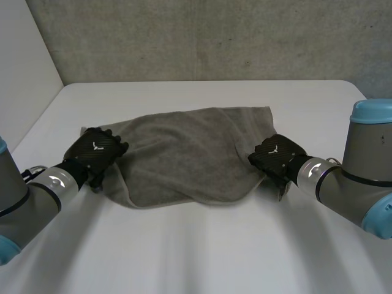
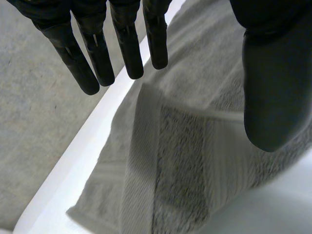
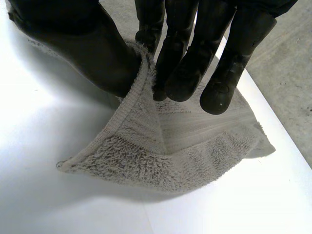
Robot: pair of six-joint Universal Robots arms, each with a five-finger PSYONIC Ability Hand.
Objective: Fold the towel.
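Lying rumpled but roughly flat on the white tabletop (image 1: pixel 202 245), the grey towel (image 1: pixel 190 156) stretches between the two hands, one at each end. I read this as the set-up for a fold that lifts the ends and carries them across the cloth. The right hand (image 1: pixel 275 156) grasps its end. In its wrist view the thumb (image 3: pixel 92 53) presses a hemmed edge against the fingers (image 3: pixel 187 73), and the cloth rises from the tabletop into that pinch like a small tent, its lower corners resting on the surface beneath the fingertips. The left hand (image 1: pixel 95 152) grasps nothing. Its wrist view shows straight fingers (image 2: pixel 126 48) held side by side and the thumb (image 2: pixel 275 97) well apart from them. The towel's (image 2: pixel 180 170) banded hem and a turned-over corner lie under the palm, between thumb and fingers, with nothing curled round the cloth. That released pose looks like a hand poised to close on its corner, so the fold probably waits on this second grasp. Both forearms reach in low over the tabletop from opposite sides. Each hand is turned palm-down with its back uppermost, the left over its end of the towel and the right angled inward toward the pinched edge.
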